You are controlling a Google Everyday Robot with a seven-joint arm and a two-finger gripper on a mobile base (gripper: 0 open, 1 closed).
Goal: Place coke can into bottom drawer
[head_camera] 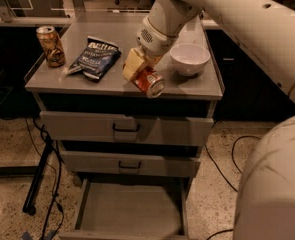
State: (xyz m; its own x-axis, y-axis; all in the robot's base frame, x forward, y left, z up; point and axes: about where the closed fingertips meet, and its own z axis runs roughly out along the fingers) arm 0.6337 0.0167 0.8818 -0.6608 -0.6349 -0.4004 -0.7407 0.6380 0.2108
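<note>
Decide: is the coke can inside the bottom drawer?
No, the gripper holds the coke can over the cabinet top, well above the open bottom drawer.

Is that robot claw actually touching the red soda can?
Touching. The camera view shows the gripper closed on the coke can, tilted at the front edge of the cabinet top.

Above cabinet top [87, 81], coke can [148, 82] in grip of claw [140, 73]; bottom drawer [129, 210] open.
</note>
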